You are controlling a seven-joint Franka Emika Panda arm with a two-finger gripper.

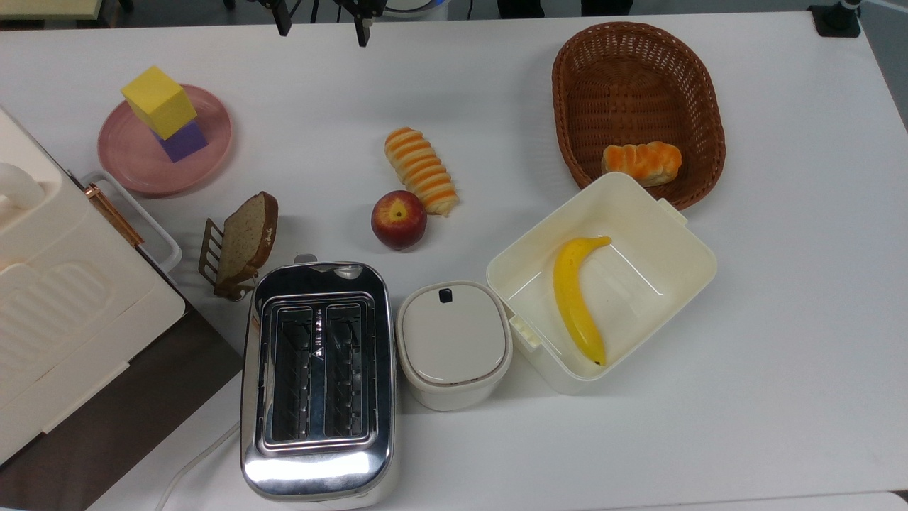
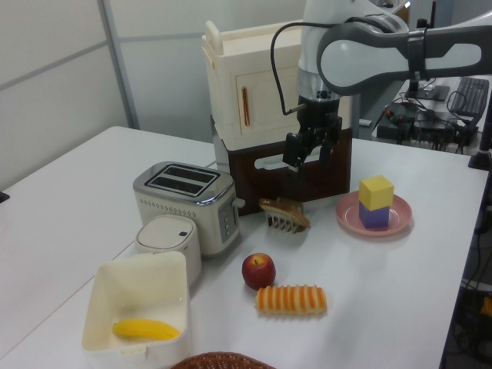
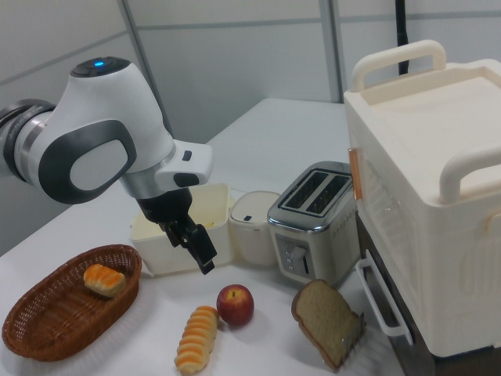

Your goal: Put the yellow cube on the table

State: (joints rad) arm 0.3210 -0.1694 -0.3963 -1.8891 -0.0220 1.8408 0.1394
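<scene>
Currently the yellow cube (image 2: 377, 191) is sitting atop a purple cube (image 2: 374, 216) on the pink plate (image 2: 350, 213), lying toward the left view's right of the fingers (image 2: 307, 151), which are hanging spread apart, empty, above the bench (image 2: 430, 292).

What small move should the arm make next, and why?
Probably carry the open claw toward the top view's left, above the yellow cube. The cube sits untouched on the purple cube on the pink plate, and the claw is empty.
</scene>
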